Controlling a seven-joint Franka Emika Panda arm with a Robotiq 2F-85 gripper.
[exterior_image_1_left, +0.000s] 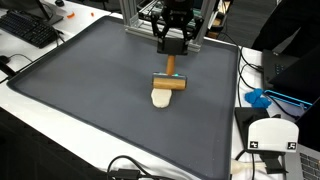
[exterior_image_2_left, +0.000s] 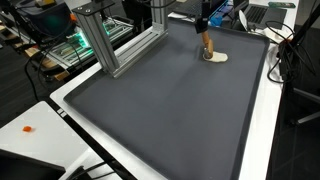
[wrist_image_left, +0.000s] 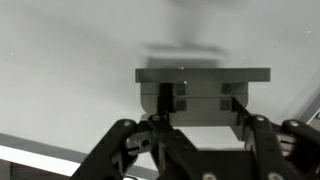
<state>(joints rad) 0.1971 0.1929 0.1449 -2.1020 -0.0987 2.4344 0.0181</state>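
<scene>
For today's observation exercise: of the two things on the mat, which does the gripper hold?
The wooden tool, its handle in the gripper; the cream disc lies flat, ungripped.

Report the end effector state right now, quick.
End effector: closed, holding a wooden tool by its handle, head down by a pale lump on the gray mat.

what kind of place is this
Probably a robotics lab bench: an aluminium frame stands at the edge of a dark mat, a keyboard and cables lie beside it, and a gripper holds a wooden tool.
</scene>
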